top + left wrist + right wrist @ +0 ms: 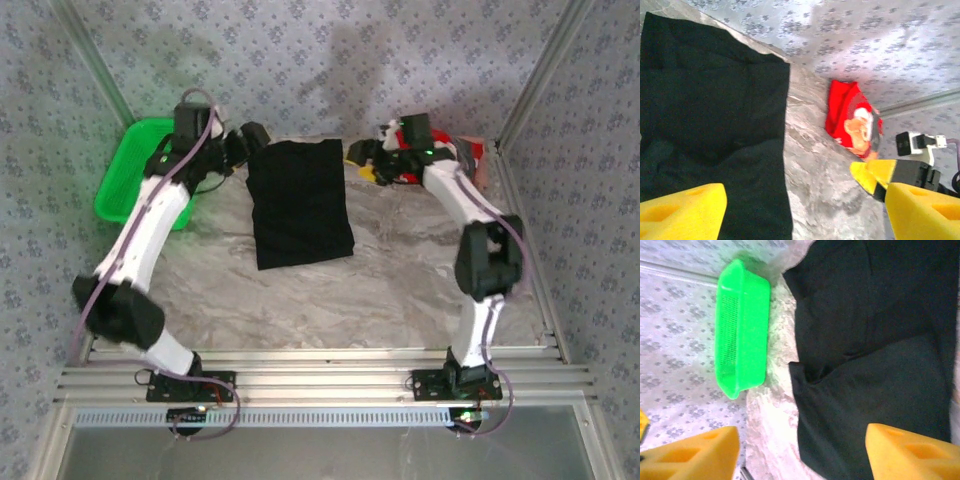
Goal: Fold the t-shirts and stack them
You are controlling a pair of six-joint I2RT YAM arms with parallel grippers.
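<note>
The black t-shirt (300, 205) lies folded into a tall rectangle on the middle of the table. My left gripper (245, 140) hovers at its far left corner, open, and its yellow fingers straddle the shirt's edge (705, 115) with nothing between them. My right gripper (365, 155) is at the far right corner, also open, over the black cloth (875, 365). The red t-shirt (852, 117) with the bear print lies folded at the back right, partly hidden behind the right arm (470, 152).
A green mesh basket (125, 180) stands at the back left beside the left arm (740, 325). The table's crinkled grey cover (400, 290) lies bare in front of the black shirt. Patterned walls and metal posts close in the back and sides.
</note>
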